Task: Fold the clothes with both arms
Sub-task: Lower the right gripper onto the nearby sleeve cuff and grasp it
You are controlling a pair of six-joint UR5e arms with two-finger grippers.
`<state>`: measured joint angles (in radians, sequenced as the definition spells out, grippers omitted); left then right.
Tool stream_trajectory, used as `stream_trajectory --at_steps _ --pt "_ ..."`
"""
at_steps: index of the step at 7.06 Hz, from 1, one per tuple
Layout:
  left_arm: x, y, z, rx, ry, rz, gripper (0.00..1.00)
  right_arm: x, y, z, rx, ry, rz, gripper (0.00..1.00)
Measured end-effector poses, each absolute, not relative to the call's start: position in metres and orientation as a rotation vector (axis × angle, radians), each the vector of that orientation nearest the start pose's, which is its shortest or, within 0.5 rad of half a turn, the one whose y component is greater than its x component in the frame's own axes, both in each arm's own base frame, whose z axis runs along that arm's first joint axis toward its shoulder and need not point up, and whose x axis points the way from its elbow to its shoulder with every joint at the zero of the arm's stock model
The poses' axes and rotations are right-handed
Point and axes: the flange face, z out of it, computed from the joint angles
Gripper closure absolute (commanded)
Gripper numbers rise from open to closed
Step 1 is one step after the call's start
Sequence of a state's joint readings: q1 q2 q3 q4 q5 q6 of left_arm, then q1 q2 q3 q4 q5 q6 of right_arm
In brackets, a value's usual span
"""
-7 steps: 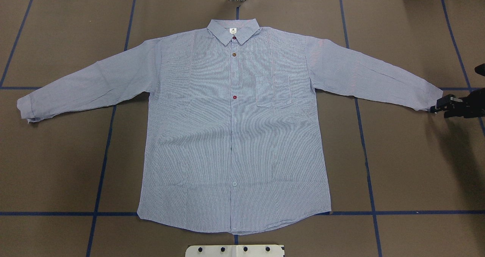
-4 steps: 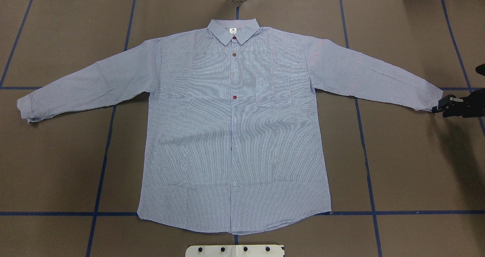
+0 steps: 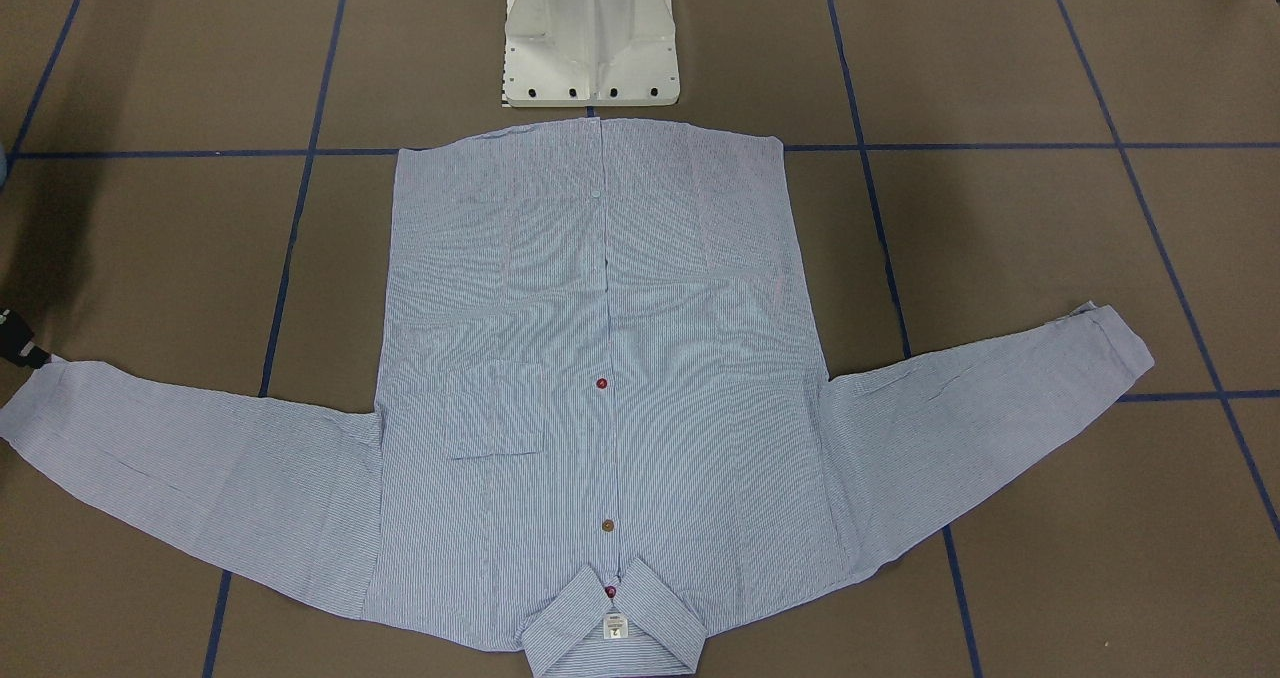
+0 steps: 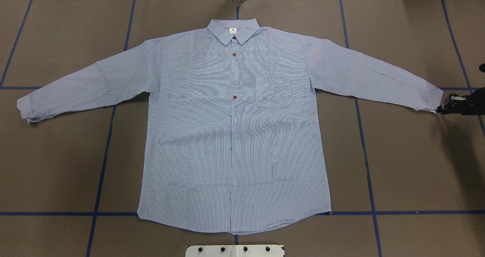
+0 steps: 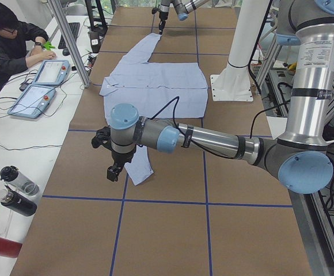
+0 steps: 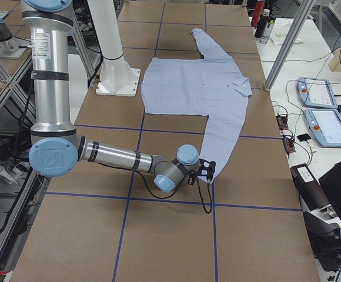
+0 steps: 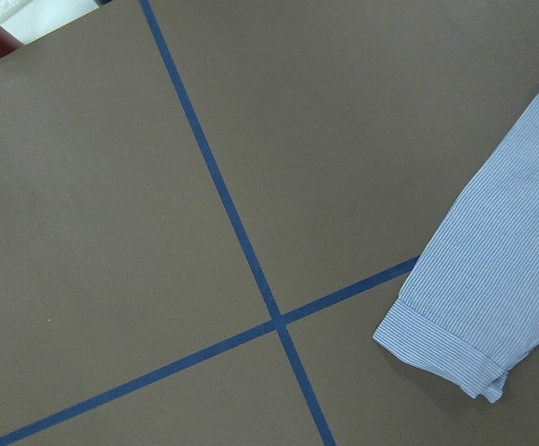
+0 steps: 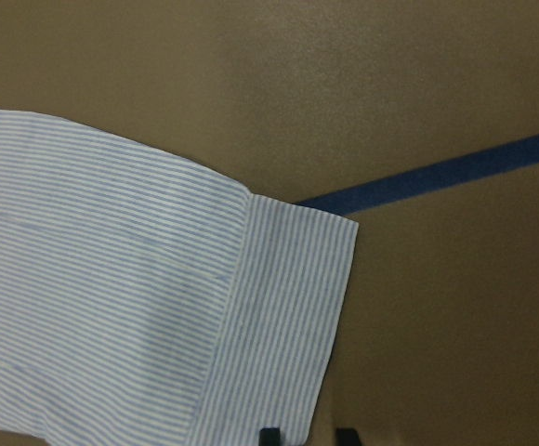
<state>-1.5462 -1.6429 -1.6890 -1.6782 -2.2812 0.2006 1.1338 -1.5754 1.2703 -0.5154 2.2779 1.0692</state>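
The clothes are one light blue striped shirt (image 4: 233, 135) lying flat, front up, with both sleeves spread; it also fills the front view (image 3: 600, 378). My right gripper (image 4: 442, 108) sits low at the end of the right sleeve cuff (image 8: 288, 307). It is open, and its fingertips (image 8: 269, 435) stand apart at the cuff's corner. My left gripper (image 5: 114, 172) hangs over the table just beside the left sleeve cuff (image 7: 446, 348). It shows only in the left side view, so I cannot tell whether it is open or shut.
Blue tape lines (image 4: 102, 162) grid the brown table. The white pedestal base (image 3: 590, 33) stands at the shirt's hem. A person (image 5: 8, 40) sits at a side bench with two tablets (image 5: 40, 86). Bottles (image 5: 14, 190) stand along that edge.
My right gripper has drawn slightly rightward and turned at the cuff's end. The shirt has not moved.
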Motion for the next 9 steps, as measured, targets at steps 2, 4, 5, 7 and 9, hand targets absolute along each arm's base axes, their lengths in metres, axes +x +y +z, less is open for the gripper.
stream_trajectory --at_steps 2,4,5,7,9 --pt "-0.0552 -0.5349 0.5549 0.348 0.68 0.32 0.01 -0.1525 -0.4788 0.692 0.061 -0.984 0.307 0.44" --pt "-0.0552 -0.5352 0.5544 0.349 0.68 0.32 0.01 -0.1557 -0.4801 0.6907 0.057 -0.982 0.305 0.5" --pt "-0.0552 -0.5353 0.5537 0.35 0.68 0.32 0.01 -0.1561 -0.4806 0.6904 0.055 -0.98 0.306 0.54" --pt "-0.0552 -0.5352 0.5521 0.352 0.679 0.32 0.01 -0.1564 -0.481 0.6909 0.052 -0.977 0.307 0.64" --pt "-0.0553 -0.535 0.5492 0.356 0.68 0.317 0.01 -0.1556 -0.4815 0.6914 0.049 -0.974 0.311 1.0"
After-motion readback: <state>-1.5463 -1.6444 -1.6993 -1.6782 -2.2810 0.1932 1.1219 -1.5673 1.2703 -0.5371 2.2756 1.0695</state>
